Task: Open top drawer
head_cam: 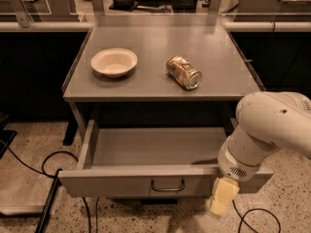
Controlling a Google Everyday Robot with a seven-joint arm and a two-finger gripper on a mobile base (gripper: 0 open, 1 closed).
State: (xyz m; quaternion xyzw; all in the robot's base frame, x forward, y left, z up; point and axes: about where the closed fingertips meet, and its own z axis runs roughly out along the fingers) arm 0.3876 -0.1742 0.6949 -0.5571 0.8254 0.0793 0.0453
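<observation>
The top drawer (pixel 146 181) is a wide grey metal drawer under the grey table top. It stands pulled far out and its inside is bare. A small dark wire handle (pixel 167 185) sits at the centre of its flat front panel. My gripper (pixel 222 198) shows as a pale yellowish tip below the white arm, just in front of the right part of the drawer front, to the right of the handle and apart from it.
On the table top (pixel 160 42) a cream bowl (pixel 114 62) stands at the left and a dented can (pixel 183 72) lies on its side at the right. Black cables (pixel 29 166) run over the speckled floor. Dark counters stand behind.
</observation>
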